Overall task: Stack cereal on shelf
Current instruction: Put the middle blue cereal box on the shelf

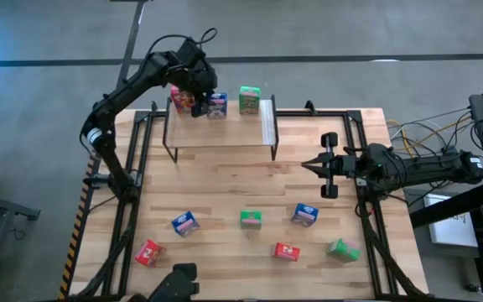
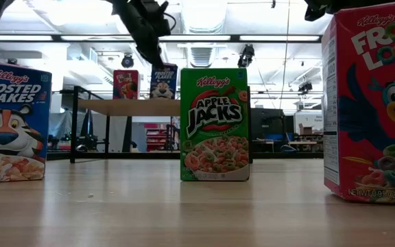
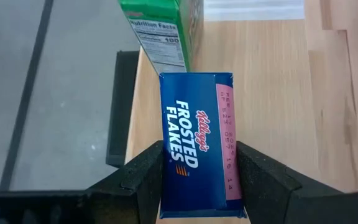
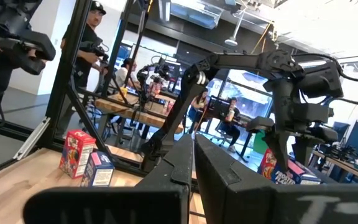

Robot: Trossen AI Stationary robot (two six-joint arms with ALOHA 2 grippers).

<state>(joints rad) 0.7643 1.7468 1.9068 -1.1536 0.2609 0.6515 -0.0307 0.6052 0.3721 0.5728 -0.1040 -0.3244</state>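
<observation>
The shelf point(image 1: 220, 134) stands at the table's far middle. On its far edge stand a red cereal box point(image 1: 180, 99), a blue one point(image 1: 217, 106) and a green one point(image 1: 250, 99) in a row. My left gripper point(image 1: 206, 94) reaches over the shelf's far left and is shut on the blue box point(image 3: 194, 143), beside the green box point(image 3: 166, 31). Several more cereal boxes lie or stand on the table's near half. My right gripper point(image 1: 313, 165) waits shut, in the air to the right of the shelf. My left gripper pinches the blue box between its two fingers point(image 3: 143, 180), on the two broad faces just below the top flap point(image 3: 194, 186), at the end away from the green box. The fingers slant down from above. In the low view the box point(image 2: 163, 81) stands upright on the shelf board point(image 2: 136, 106).
On the near half of the table are blue boxes point(image 1: 184, 223) point(image 1: 304, 215), green ones point(image 1: 251, 219) point(image 1: 343, 249) and red ones point(image 1: 148, 252) point(image 1: 287, 251). The shelf's front part is bare board. Black frame rails run along the table's left and right sides.
</observation>
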